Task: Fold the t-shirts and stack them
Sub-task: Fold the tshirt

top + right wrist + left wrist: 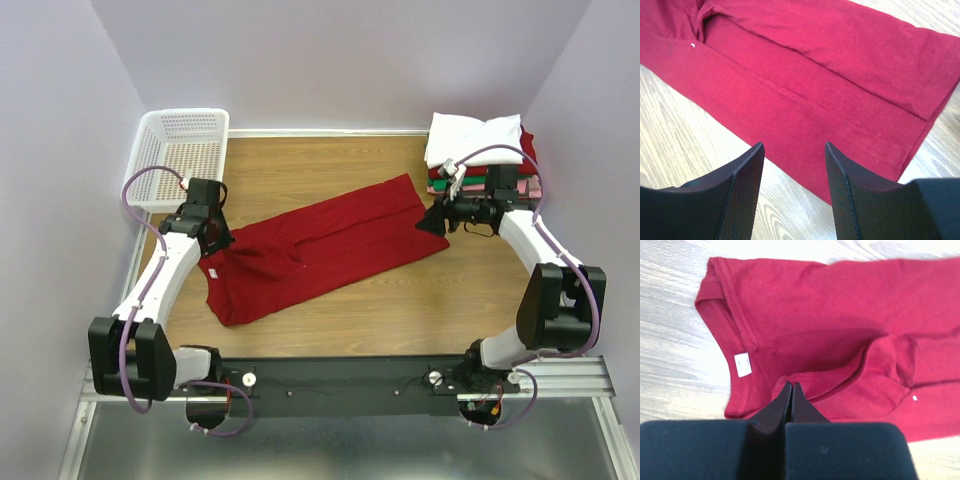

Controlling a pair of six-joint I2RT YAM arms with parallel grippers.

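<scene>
The large dark red t-shirt [320, 245] lies lengthwise folded on the wooden table, running diagonally, collar end at the left. My left gripper [218, 243] is at that collar end; in the left wrist view its jaws [791, 385] are shut on a raised fold of the sleeve [875, 375], beside the white neck label [742, 364]. My right gripper [432, 222] hovers open over the hem end of the shirt [815, 75], its tips [794, 147] above the cloth's near edge, holding nothing. A stack of folded t-shirts [478, 138], white on top, sits at the back right.
A white plastic mesh basket [185, 150] stands at the back left corner. Red, green and pink layers [535, 182] show under the white shirt of the stack, close behind the right arm. Purple walls enclose the table on three sides.
</scene>
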